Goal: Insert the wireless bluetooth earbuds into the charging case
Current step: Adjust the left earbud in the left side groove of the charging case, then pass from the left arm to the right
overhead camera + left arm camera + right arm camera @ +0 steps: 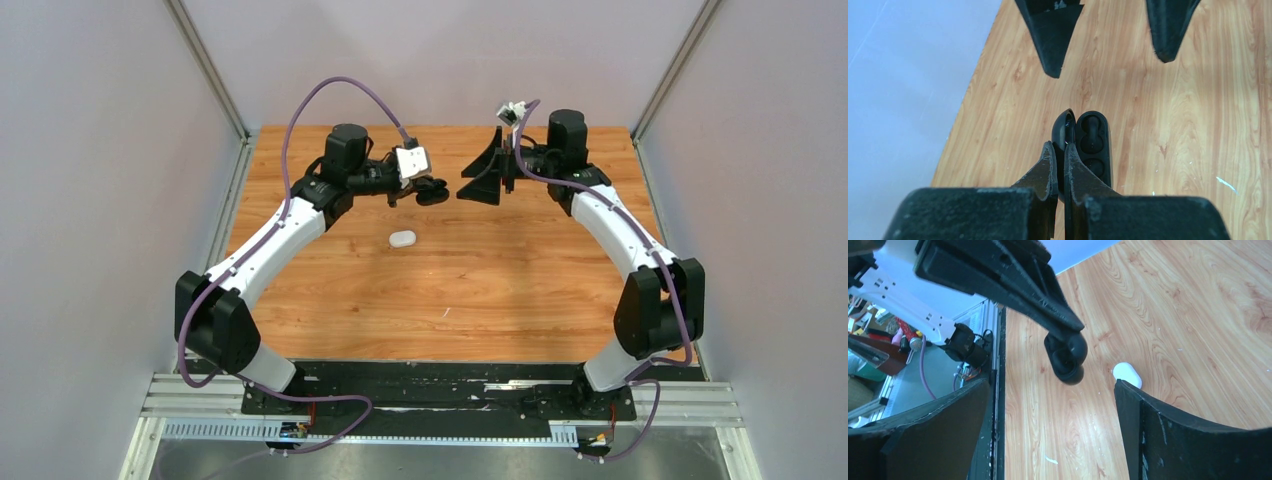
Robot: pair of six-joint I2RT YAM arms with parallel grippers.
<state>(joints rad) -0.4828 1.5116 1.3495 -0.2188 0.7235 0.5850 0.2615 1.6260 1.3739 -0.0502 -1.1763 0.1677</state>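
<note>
My left gripper (432,190) is shut on the raised lid of an open black charging case (1094,142), held well above the table at the back. In the left wrist view its fingertips (1050,150) pinch the lid, and the case's base lies beside them with two dark rounded wells. Whether earbuds sit in those wells I cannot tell; no loose earbuds show. My right gripper (470,183) hangs open facing the case, a short gap away. In the right wrist view the case (1068,360) sits ahead of the open right gripper (1052,385), which holds nothing.
A closed white oval case (402,238) lies on the wooden table (460,300), in front of the left gripper; it also shows in the right wrist view as a white case (1127,374). Grey walls stand close on the left, right and back.
</note>
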